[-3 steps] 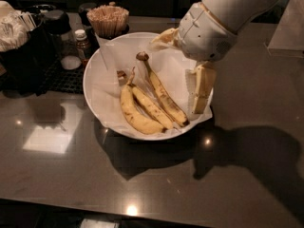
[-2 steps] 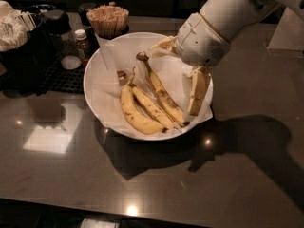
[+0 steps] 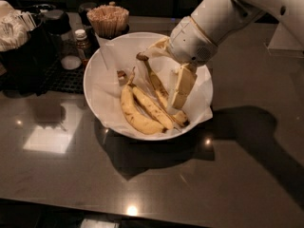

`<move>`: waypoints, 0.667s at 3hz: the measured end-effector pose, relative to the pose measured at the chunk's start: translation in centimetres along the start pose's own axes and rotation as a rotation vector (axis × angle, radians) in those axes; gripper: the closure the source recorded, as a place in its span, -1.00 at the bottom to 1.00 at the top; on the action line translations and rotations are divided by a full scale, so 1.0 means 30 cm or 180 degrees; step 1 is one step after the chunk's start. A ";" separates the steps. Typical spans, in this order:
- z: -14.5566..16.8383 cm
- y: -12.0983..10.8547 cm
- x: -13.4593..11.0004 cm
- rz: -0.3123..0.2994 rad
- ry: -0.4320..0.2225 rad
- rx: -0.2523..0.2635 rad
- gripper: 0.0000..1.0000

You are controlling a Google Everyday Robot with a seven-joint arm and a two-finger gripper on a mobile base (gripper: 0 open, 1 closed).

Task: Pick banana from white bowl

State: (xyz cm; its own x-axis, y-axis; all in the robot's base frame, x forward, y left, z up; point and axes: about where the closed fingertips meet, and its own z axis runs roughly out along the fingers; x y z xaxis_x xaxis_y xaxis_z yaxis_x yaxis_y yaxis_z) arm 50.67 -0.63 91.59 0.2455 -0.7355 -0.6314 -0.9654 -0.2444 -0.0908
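Note:
The white bowl [image 3: 91, 75], lined with crinkled white paper, stands on a dark glossy counter. The banana [image 3: 156, 82] lies in it on a diagonal, its dark stem tip at the upper left and its far end at the lower right. Two shorter bananas joined at one stem [image 3: 140, 112] lie just left of it. My gripper [image 3: 165, 77] reaches in from the upper right and hangs over the slim banana. It is open: one cream finger [image 3: 182, 85] points down on the banana's right side, and the other sits near the stem tip. Nothing is held.
Behind the bowl stand a cup of wooden stir sticks [image 3: 108, 19] and a small bottle [image 3: 81, 39] on a black mat. A dark holder with white napkins [image 3: 12, 30] is at the far left. A white object [image 3: 286, 37] sits at the right edge.
My gripper has moved left and lower into the bowl, closer over the slim banana. The bananas and the bowl have not moved.

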 end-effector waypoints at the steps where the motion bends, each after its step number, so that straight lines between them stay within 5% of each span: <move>1: 0.001 -0.002 -0.003 0.0004 0.0005 0.0003 -1.00; 2: -0.007 -0.008 0.025 0.0132 -0.0052 0.0082 -1.00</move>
State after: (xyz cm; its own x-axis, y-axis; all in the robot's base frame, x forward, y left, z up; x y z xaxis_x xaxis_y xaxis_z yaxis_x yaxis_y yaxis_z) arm 51.11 -1.24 91.30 0.2041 -0.7342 -0.6476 -0.9767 -0.1974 -0.0840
